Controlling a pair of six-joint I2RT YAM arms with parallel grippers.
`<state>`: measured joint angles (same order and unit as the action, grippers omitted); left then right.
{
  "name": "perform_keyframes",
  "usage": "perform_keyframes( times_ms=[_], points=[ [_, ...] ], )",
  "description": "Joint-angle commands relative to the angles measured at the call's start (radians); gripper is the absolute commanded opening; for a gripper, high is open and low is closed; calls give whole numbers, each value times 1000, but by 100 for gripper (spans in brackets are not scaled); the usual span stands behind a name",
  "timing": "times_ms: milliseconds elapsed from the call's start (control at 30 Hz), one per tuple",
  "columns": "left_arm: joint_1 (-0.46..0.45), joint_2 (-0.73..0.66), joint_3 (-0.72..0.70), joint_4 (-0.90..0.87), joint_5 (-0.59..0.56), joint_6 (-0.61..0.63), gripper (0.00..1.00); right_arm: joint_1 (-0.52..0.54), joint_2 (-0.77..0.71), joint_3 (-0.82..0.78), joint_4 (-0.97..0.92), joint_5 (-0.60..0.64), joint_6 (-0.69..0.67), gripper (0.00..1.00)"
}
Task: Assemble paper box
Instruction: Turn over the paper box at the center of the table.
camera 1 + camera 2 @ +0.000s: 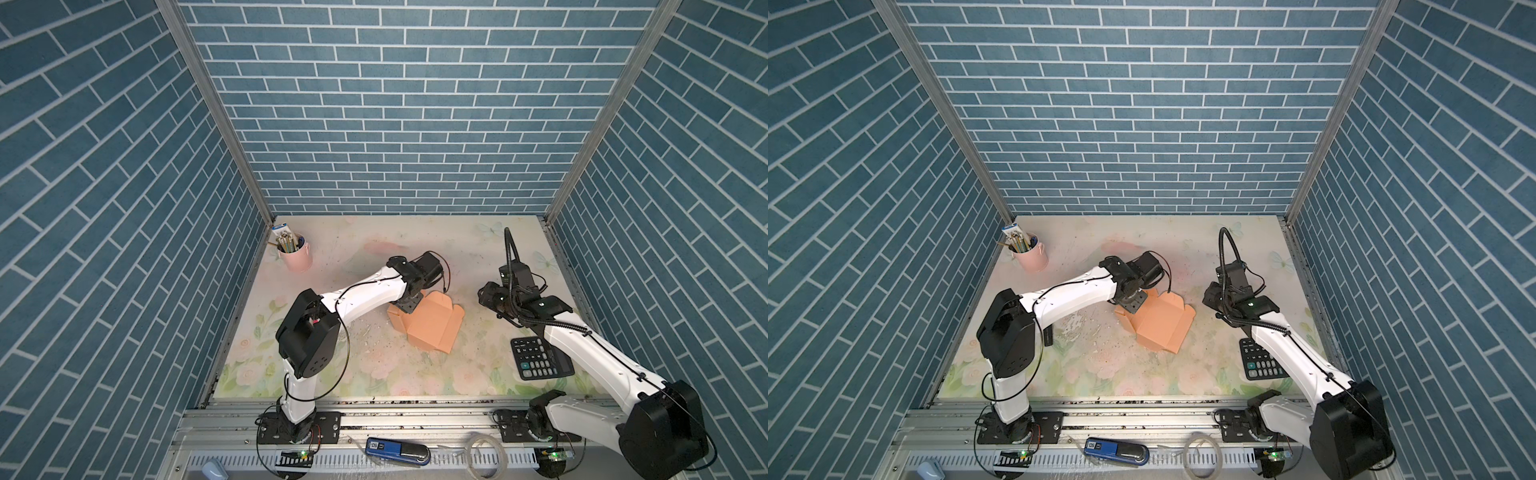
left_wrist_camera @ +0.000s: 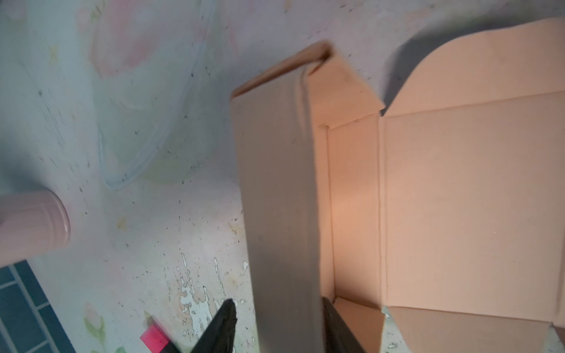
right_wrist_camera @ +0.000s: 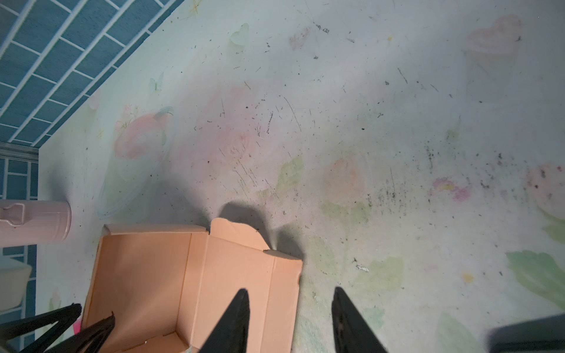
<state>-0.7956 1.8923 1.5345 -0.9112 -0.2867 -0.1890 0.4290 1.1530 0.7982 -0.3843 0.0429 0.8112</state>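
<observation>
The peach-orange paper box (image 1: 432, 328) (image 1: 1163, 328) lies half folded in the middle of the table, its lid panel flat and open toward the right. My left gripper (image 1: 405, 307) (image 1: 1133, 305) reaches down at the box's left side. In the left wrist view one upright side wall (image 2: 275, 198) stands between the left gripper's (image 2: 276, 302) fingers: one finger touches it from inside the box, the other stands a little off it outside. My right gripper (image 1: 488, 297) (image 3: 289, 289) hangs open to the right of the box (image 3: 183, 275), holding nothing.
A pink pen cup (image 1: 297, 255) (image 1: 1032, 255) stands at the back left. The black calculator (image 1: 540, 359) lies at the front right, partly under my right arm. A pink-tipped marker (image 2: 153, 337) lies left of the box. Blue brick walls close three sides.
</observation>
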Motion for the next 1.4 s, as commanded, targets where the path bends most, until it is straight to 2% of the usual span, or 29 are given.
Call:
perform_keyframes(
  times_ms=[0,67,300,500,700,1033,1233,1367],
  points=[
    [96,-55,-79,86,148,-41,46,-5,9,20,-41,20,-16,45],
    [154,-74,-137,142,211,-58,46,-3,33,42,-61,7,-28,45],
    [259,-82,-225,230,289,-86,46,8,102,100,-120,-30,-61,45],
    [283,-57,-253,267,313,-103,46,56,192,157,-160,-40,-75,44],
    [300,-40,-282,293,328,-110,46,109,250,168,-149,-44,-34,44],
    [310,-26,-298,308,334,-110,46,129,229,1,128,-124,154,43],
    [311,-21,-303,310,336,-110,46,156,234,-30,242,-124,224,43],
    [311,-18,-304,312,340,-110,46,161,256,-55,334,-175,274,42]
  ],
)
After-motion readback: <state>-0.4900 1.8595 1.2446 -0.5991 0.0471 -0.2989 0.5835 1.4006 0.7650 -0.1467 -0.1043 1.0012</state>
